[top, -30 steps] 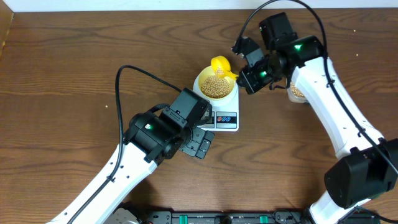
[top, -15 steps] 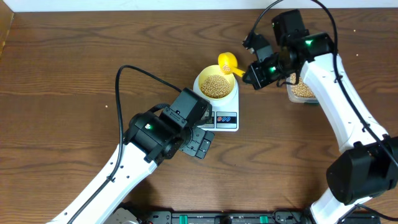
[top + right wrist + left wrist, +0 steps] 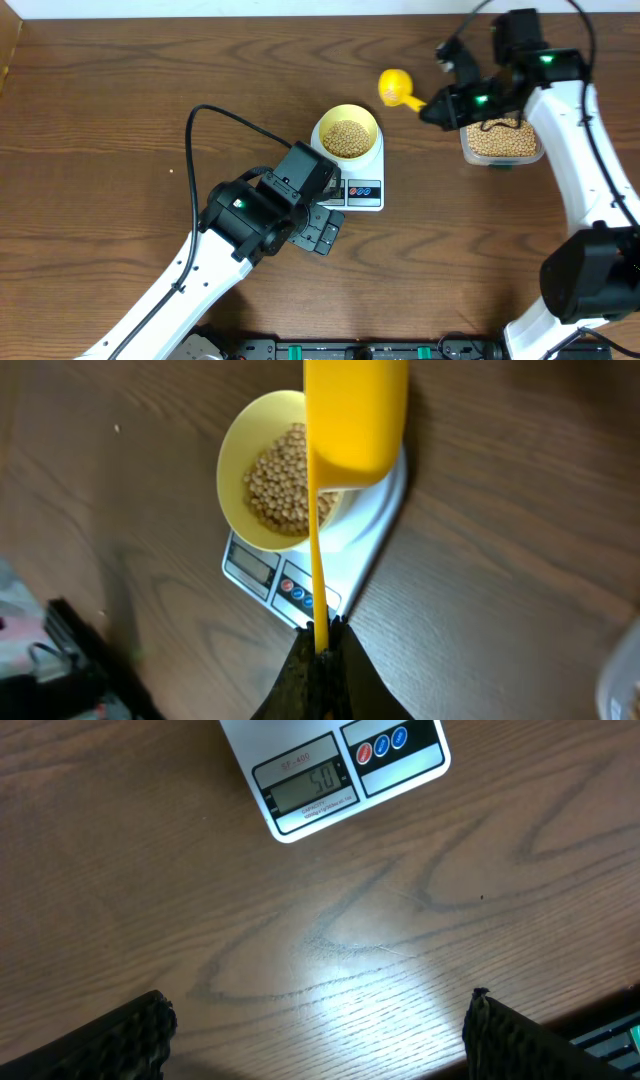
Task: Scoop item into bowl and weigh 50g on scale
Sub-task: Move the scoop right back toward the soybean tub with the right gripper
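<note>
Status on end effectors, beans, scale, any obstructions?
Left end effector open, in front of scale. Right end effector shut on yellow scoop, clear of bowl. Beans in bowl on scale; display looks like 50. Nothing obstructing.

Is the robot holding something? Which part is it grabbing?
Yes. The right gripper pinches the yellow scoop by the end of its thin handle. The left gripper is open and holds nothing.

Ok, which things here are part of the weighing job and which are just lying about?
Job: tan round beans, small pale-yellow bowl, white digital scale, yellow plastic scoop in the right hand, clear plastic tub of beans.
Lying about: looped black cable.
</note>
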Robot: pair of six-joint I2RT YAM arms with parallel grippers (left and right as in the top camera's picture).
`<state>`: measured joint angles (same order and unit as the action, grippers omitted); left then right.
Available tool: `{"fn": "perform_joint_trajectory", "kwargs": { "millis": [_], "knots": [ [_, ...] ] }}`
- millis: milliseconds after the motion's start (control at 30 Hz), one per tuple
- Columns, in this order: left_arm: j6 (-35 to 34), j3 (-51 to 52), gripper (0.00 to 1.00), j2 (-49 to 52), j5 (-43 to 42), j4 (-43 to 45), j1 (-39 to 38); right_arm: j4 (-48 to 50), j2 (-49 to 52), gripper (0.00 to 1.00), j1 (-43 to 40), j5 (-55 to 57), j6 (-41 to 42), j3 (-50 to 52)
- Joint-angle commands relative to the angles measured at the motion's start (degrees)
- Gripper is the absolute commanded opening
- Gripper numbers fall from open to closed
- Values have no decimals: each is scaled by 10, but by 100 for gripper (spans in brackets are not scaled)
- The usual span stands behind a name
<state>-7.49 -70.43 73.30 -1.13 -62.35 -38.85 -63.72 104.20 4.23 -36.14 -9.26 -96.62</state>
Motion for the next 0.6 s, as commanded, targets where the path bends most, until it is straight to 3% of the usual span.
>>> {"fn": "perform_joint_trajectory", "kwargs": {
  "millis": [0, 300, 567],
  "knots": [
    [3, -14, 94, -2, 7, 0, -1, -17, -30, 1, -38, -49, 7, -10],
    [3, -14, 94, -2, 7, 0, -1, -28, -69, 1, -129, -78, 76, -10],
    [3, -14, 94, -2, 7, 0, -1, -28, -79, 1, -162, -80, 154, -10]
  ]
}}
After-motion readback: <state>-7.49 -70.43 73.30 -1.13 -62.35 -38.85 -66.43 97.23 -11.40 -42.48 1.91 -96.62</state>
